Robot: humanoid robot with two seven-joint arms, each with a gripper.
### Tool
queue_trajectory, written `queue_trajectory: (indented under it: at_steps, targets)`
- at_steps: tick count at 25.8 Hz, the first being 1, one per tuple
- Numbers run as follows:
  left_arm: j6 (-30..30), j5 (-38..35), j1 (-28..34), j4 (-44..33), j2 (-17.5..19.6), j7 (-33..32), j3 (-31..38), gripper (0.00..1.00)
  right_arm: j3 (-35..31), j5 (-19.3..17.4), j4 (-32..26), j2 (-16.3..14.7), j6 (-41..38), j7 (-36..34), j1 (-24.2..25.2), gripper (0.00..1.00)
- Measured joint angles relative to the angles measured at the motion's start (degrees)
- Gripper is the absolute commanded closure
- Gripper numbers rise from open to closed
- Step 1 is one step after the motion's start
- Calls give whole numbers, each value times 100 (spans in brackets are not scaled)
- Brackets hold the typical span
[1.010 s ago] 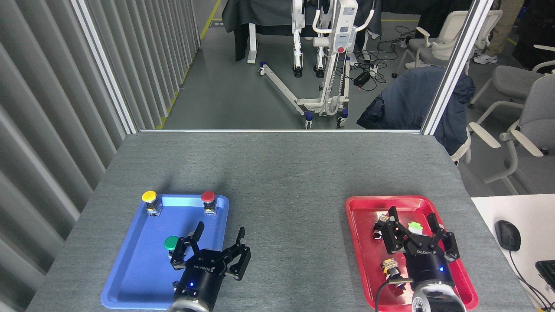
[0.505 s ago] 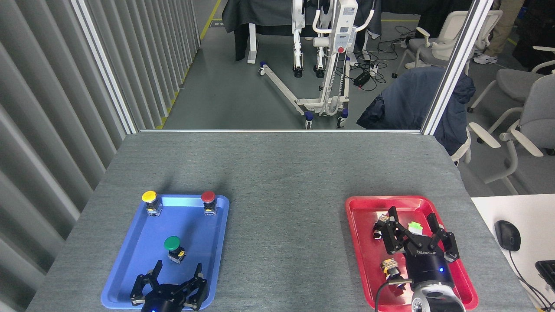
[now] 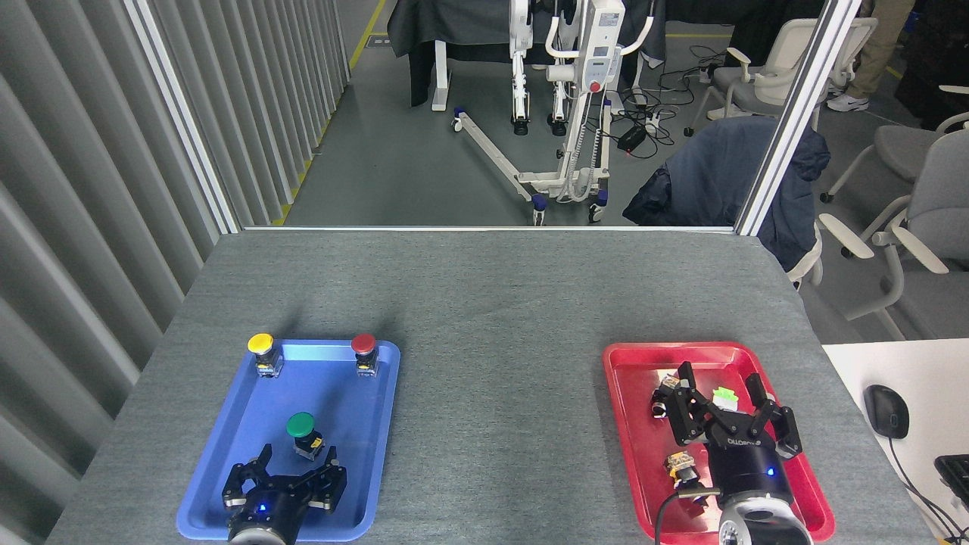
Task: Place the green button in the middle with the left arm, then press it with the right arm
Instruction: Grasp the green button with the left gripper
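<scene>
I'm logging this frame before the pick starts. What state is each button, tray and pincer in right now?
Green button: upright in the blue tray, not gripped.
Yellow button: upright, tray's far left corner.
Red button: upright, tray's far right corner.
Left pincer: open, just short of the green button.
Right pincer: open, over the red tray, holding nothing.

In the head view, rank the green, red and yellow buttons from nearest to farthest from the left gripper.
From the left gripper:
1. Green button, just beyond the fingertips, mid blue tray.
2. Yellow button, tray's far left corner.
3. Red button, far right corner; a little farther than yellow.
</scene>
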Motion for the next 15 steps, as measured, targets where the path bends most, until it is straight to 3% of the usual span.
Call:
queue_trajectory:
  at_steps: [7,8,13,15]
  targets:
    - [0,16,-405,514,31,-8,2,2,-11,0,0,-4,0,10,0,0]
    - [0,16,-431,544,31,-8,2,6,-12,0,0,-6,0,11,0,0]
    - [0,-18,-485,603,46,-10,-4,51,-12,0,0,-15,0,17,0,0]
    - [0,-27,-482,598,56,-10,-5,81,-13,0,0,-21,0,22,0,0]
